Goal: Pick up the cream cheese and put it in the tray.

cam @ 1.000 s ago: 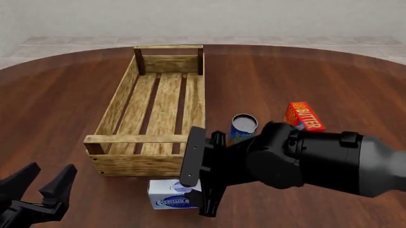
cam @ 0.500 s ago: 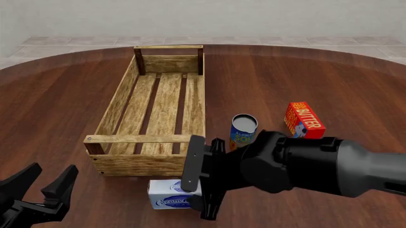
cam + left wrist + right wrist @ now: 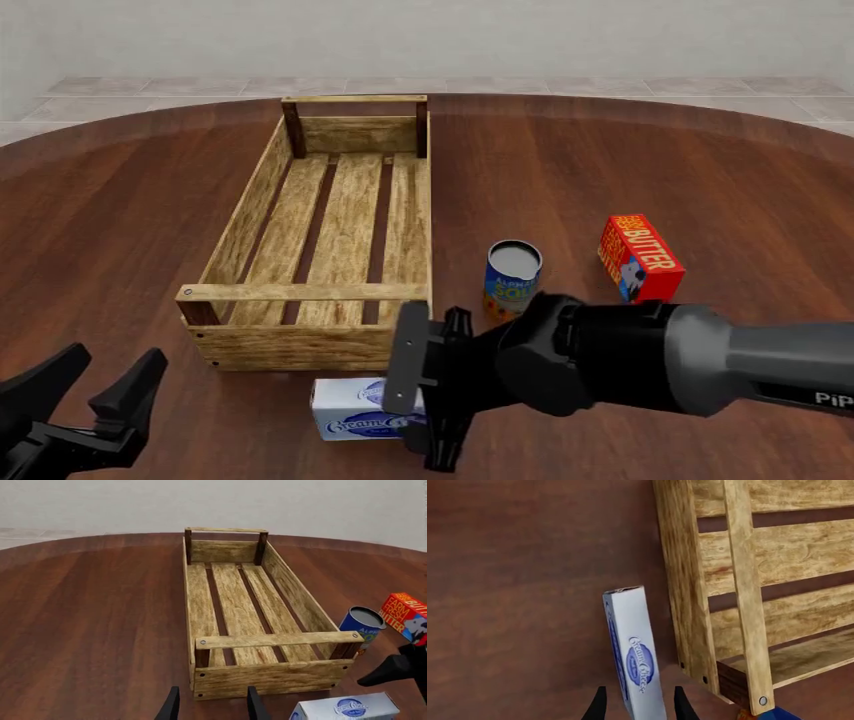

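Front view: the cream cheese (image 3: 354,410) is seen lying on the table (image 3: 120,230) just in front of the tray's (image 3: 287,345) near end wall, with the right gripper (image 3: 424,412) lowered over its right end. In the right wrist view the box (image 3: 635,660) is framed between two spread fingertips (image 3: 596,707), apart from both, not gripped. The left gripper (image 3: 83,398) is held wide apart near the tray's near-left corner, empty; a can (image 3: 513,275) and a butter box (image 3: 638,255) are placed right of the tray.
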